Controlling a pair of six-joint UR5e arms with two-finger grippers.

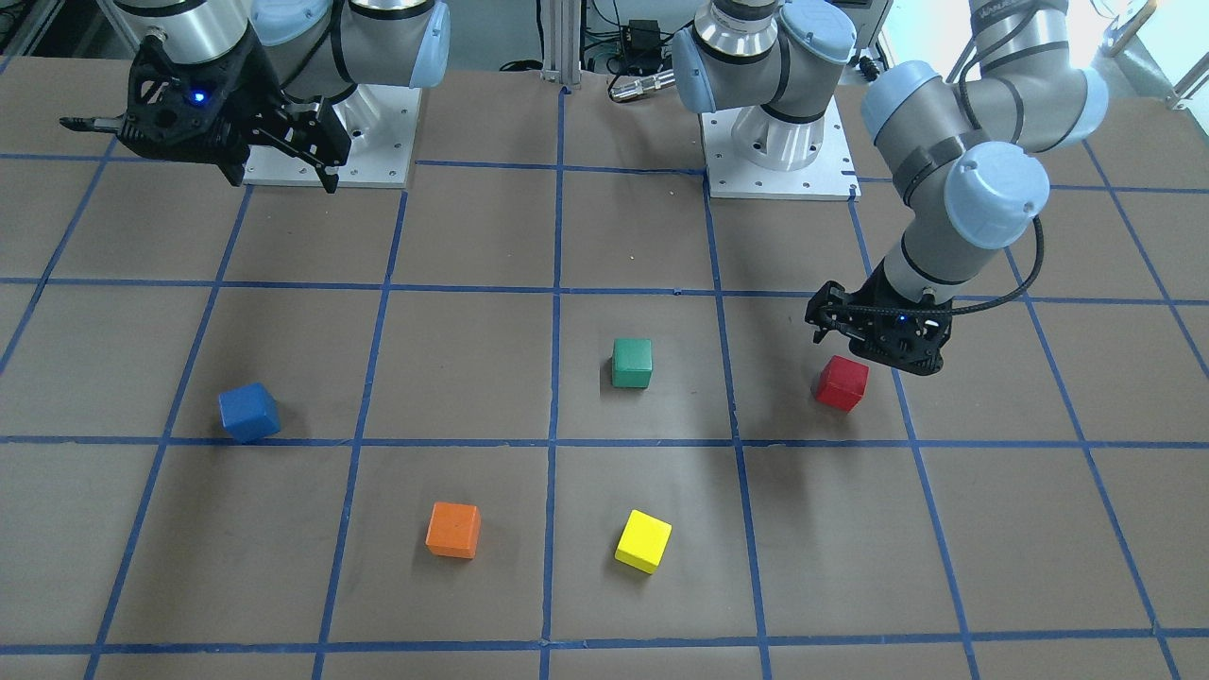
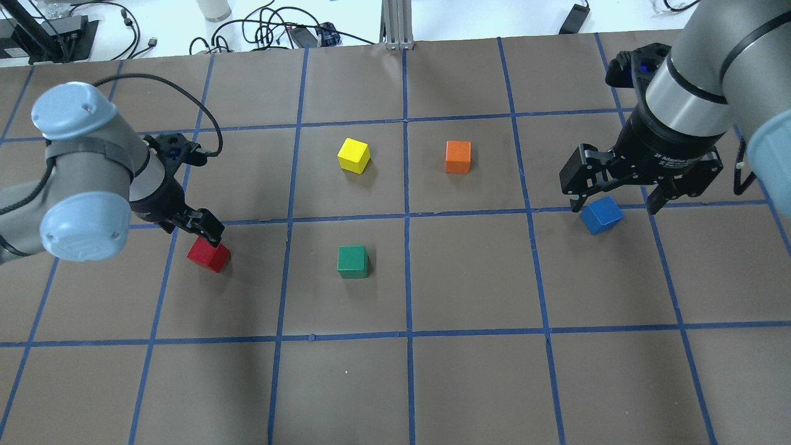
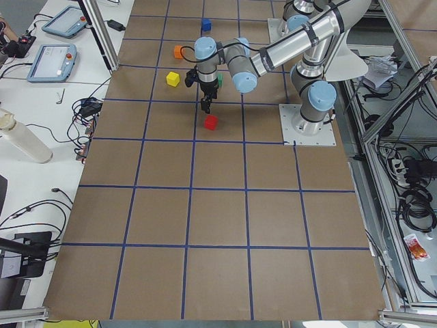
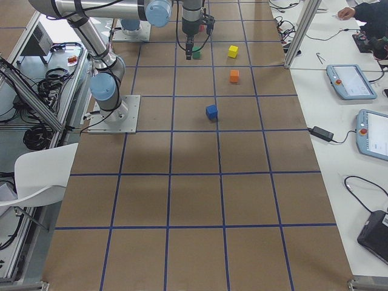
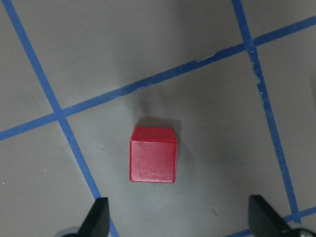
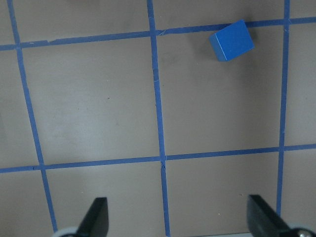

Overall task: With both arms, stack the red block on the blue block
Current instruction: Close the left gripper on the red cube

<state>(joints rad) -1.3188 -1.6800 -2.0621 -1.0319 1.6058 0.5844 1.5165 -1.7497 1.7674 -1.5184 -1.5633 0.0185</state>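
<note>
The red block (image 2: 209, 254) lies on the brown table on my left side. My left gripper (image 2: 199, 226) hangs open just above it, touching nothing. In the left wrist view the red block (image 5: 153, 155) sits ahead of the two spread fingertips (image 5: 98, 219). The blue block (image 2: 601, 215) lies on my right side. My right gripper (image 2: 618, 196) is open and empty, held high over the table near it. In the right wrist view the blue block (image 6: 231, 40) is far below at the upper right. In the front view both the red block (image 1: 842, 382) and the blue block (image 1: 249, 412) show.
A green block (image 2: 353, 261), a yellow block (image 2: 354, 154) and an orange block (image 2: 458, 156) lie in the middle of the table between the two arms. Blue tape lines form a grid on the table. Both arm bases (image 1: 779, 161) stand at the robot's edge.
</note>
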